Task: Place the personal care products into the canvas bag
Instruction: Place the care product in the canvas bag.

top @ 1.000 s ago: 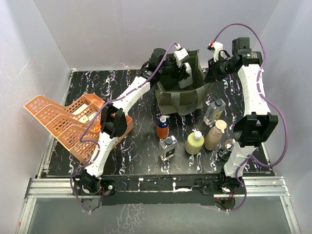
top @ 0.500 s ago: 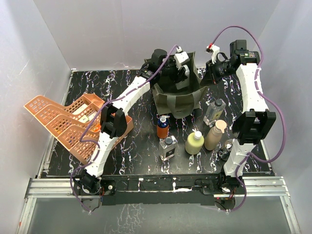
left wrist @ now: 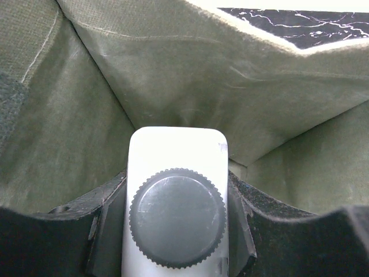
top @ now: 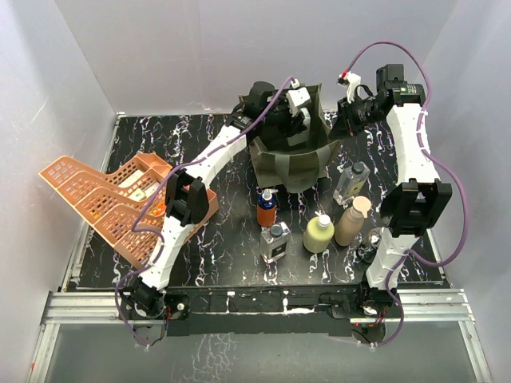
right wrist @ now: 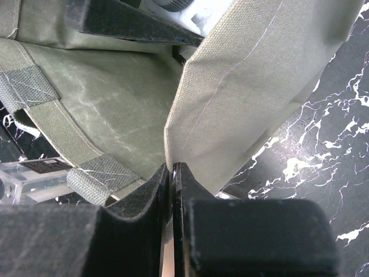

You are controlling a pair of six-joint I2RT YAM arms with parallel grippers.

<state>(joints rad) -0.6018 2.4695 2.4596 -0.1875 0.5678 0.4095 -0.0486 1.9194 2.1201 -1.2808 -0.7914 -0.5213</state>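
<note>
The olive canvas bag [top: 291,163] stands open at the far middle of the table. My left gripper [top: 299,120] is inside its mouth, shut on a white bottle [left wrist: 176,151] with a dark ribbed cap, above the bag's green floor [left wrist: 69,133]. My right gripper [top: 342,120] is shut on the bag's right rim [right wrist: 190,98] and holds it up. On the table in front stand the orange bottle with blue top [top: 266,209], the square clear bottle [top: 275,242], the yellow-green pump [top: 318,233], the tan bottle [top: 351,222], the clear bottle with black cap [top: 351,182] and the dark round one [top: 373,239].
Orange lattice baskets [top: 112,199] lie tilted at the table's left side, beside the left arm. The table is black marble-patterned [top: 231,255]. White walls close in at the back and sides. A bag strap [right wrist: 52,124] shows in the right wrist view.
The right gripper has barely moved the bag's right rim, and the bag's mouth looks about the same. The left gripper with the white bottle stays inside the bag, barely shifted.
</note>
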